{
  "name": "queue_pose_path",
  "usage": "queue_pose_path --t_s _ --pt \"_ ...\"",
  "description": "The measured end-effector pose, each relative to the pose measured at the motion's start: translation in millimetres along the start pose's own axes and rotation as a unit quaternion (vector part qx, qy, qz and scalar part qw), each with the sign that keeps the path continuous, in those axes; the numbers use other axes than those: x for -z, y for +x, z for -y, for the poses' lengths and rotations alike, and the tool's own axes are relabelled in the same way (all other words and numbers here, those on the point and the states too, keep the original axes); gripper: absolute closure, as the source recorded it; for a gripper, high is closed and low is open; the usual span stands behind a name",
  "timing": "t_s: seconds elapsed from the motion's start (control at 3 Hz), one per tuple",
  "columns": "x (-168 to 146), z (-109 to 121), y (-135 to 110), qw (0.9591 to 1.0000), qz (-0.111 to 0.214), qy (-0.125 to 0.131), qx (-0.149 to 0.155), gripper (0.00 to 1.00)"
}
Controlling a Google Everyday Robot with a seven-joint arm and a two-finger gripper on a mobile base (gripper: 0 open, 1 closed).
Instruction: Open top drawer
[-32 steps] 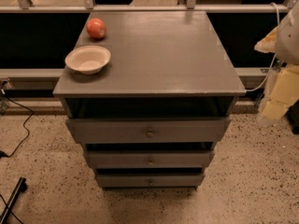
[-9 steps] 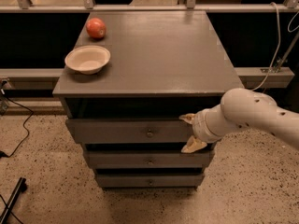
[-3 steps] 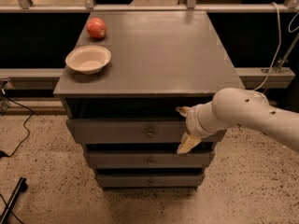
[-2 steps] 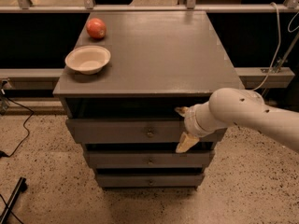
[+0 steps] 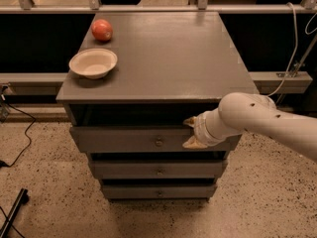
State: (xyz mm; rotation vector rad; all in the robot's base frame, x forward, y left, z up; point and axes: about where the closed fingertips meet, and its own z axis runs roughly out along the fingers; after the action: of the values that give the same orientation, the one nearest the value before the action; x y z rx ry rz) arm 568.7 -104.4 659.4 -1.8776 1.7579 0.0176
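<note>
Camera view shows my gripper (image 5: 189, 132), its 2 fingers spread apart, one above the other, right at the top drawer (image 5: 119, 140) front; its brass knob (image 5: 159, 142) sits just beside my fingertips.

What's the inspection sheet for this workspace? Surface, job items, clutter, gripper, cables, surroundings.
Surface: grey cabinet top, two items near its far corner at picture left.
Job's things: top drawer, not visibly pulled out; its brass knob sits mid-front, untouched.
Clutter: white bowl, empty; red apple behind it, not touching.
Grippers: gripper at the top drawer's front, beside the knob on the arm's side; jaws apart, one at the front's upper edge, one lower on its face.
Cables: black cable on the floor at picture left; white cable hanging at far right.
Surroundings: speckled floor; two lower drawers beneath.
</note>
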Motion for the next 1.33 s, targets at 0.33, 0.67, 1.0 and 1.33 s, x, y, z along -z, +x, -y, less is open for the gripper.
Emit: queue_pose_path --t_s 0.33,0.67,1.0,1.33 --pt "0.2 -1.8 -0.7 1.0 0.0 -0.003 0.002 0.58" --pt "2.7 -0.8 -1.8 1.0 0.0 -0.003 0.002 0.55" --pt "2.9 -0.8 -1.9 1.0 0.0 -0.003 0.002 0.53" --pt "3.4 -0.5 -2.2 1.0 0.0 -0.003 0.002 0.49"
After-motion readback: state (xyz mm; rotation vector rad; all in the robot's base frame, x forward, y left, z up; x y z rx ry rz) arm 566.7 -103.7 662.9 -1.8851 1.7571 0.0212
